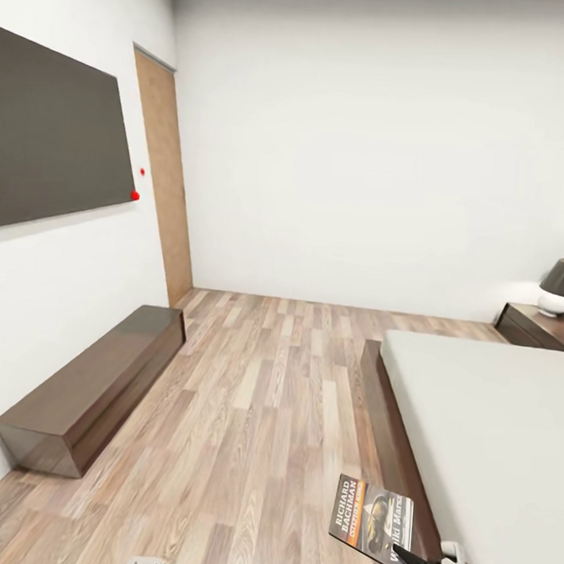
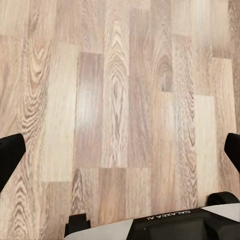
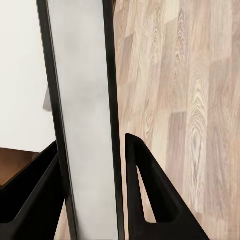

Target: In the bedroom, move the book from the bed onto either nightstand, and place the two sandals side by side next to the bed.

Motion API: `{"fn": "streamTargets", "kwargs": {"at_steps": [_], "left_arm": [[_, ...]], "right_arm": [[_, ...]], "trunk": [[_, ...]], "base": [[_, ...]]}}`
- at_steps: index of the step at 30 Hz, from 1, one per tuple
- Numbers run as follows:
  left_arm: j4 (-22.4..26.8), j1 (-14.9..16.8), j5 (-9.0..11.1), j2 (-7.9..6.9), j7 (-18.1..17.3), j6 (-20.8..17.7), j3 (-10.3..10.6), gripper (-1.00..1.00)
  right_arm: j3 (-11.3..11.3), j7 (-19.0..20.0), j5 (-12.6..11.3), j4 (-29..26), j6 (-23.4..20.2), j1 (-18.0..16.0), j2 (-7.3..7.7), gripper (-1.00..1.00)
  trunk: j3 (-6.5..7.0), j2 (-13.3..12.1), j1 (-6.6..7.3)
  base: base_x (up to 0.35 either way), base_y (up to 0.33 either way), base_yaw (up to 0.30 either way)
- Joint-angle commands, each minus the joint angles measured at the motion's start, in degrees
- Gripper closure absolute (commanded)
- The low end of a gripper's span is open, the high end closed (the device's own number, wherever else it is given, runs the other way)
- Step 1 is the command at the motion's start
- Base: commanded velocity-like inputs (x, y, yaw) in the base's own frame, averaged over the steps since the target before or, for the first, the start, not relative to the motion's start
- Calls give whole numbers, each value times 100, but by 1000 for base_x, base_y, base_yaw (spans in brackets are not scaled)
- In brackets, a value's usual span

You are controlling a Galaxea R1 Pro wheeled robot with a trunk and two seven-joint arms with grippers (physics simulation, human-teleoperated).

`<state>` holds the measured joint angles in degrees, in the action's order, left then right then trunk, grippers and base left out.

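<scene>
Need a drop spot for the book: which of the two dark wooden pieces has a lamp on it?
The nightstand at the far right beside the bed; a lamp stands on it. The long low dresser along the left wall has none.

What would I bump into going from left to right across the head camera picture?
Big dark grey panel on the wall → long low dark wooden dresser → tan wooden door → small paperback book with white lettering held in the right gripper → pale grey-white bed → dark brown nightstand with a dark-shaded lamp.
</scene>
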<state>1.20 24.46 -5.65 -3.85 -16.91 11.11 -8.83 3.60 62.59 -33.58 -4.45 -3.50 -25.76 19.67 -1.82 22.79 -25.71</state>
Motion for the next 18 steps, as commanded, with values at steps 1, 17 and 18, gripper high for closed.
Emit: {"fn": "streamTargets", "kwargs": {"at_steps": [1,17,18], "left_arm": [[-6,6,-59,-1,-14,23,-48,-100],[-6,6,-59,-1,-23,23,-45,-100],[-6,6,-59,-1,-23,23,-45,-100]], "right_arm": [[9,17,-61,0,-36,-4,2,100],[9,17,-61,-2,-36,-4,2,100],[9,17,-61,-1,-36,-6,2,100]], "trunk": [[-13,13,-7],[-13,13,-7],[-13,13,-7]], "base": [[329,0,0],[292,0,0],[68,0,0]]}}
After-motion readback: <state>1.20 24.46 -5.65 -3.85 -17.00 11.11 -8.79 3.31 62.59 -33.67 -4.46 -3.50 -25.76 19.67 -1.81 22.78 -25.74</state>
